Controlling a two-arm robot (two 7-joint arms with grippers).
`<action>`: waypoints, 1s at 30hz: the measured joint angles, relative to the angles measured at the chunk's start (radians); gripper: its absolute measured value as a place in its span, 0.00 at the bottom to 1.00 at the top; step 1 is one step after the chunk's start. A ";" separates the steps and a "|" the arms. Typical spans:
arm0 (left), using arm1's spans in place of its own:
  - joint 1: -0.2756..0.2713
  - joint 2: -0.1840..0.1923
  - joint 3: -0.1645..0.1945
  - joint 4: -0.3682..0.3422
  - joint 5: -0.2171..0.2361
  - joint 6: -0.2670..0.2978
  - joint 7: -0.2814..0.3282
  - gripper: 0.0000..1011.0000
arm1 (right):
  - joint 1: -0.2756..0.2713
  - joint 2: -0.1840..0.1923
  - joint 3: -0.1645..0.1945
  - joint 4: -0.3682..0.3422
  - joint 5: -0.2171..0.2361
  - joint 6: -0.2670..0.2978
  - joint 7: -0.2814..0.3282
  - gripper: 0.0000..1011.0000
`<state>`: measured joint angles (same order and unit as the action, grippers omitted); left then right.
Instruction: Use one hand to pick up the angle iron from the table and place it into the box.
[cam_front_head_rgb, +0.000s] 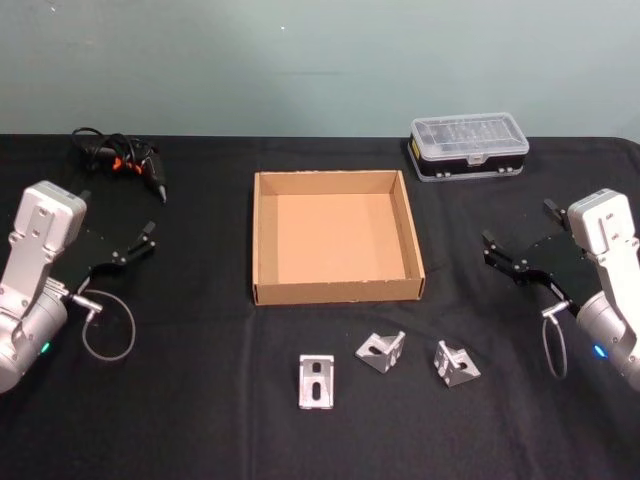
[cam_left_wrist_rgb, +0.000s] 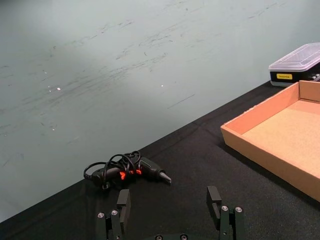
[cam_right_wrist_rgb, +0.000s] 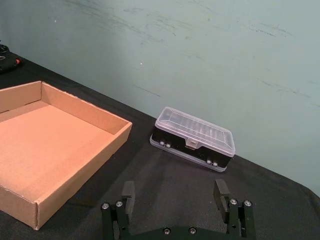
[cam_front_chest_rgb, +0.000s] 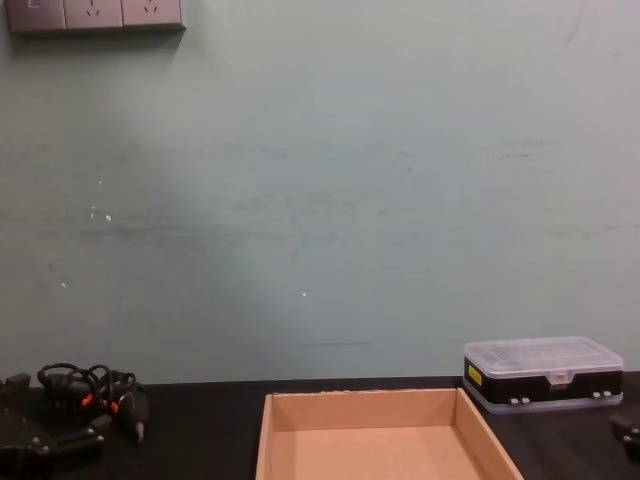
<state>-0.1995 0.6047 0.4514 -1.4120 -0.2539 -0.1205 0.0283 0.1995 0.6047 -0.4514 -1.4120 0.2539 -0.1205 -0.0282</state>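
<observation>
Three angle irons lie nearest, in a row on the counter in front of the box, apart from it and from each other: left angle iron, middle angle iron, right angle iron. Box open-topped, mid-counter. Left gripper at the counter's left side, fingers spread, holding nothing. Right gripper at the right side, fingers likewise apart, empty. Plastic case behind the box, to the right; cable bundle at far left
</observation>
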 joint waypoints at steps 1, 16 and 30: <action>0.000 0.000 0.000 0.000 0.000 0.000 0.000 0.99 | 0.000 0.000 0.000 0.000 0.000 0.000 0.000 0.99; 0.000 0.000 0.000 0.000 0.000 0.000 0.000 0.99 | 0.000 0.000 0.000 0.000 0.000 0.000 0.000 0.99; 0.000 0.000 0.000 0.000 0.000 0.000 0.000 0.99 | -0.052 0.043 0.027 -0.109 0.008 0.038 0.061 0.99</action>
<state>-0.1995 0.6047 0.4514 -1.4120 -0.2539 -0.1205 0.0283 0.1471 0.6477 -0.4241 -1.5211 0.2617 -0.0821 0.0329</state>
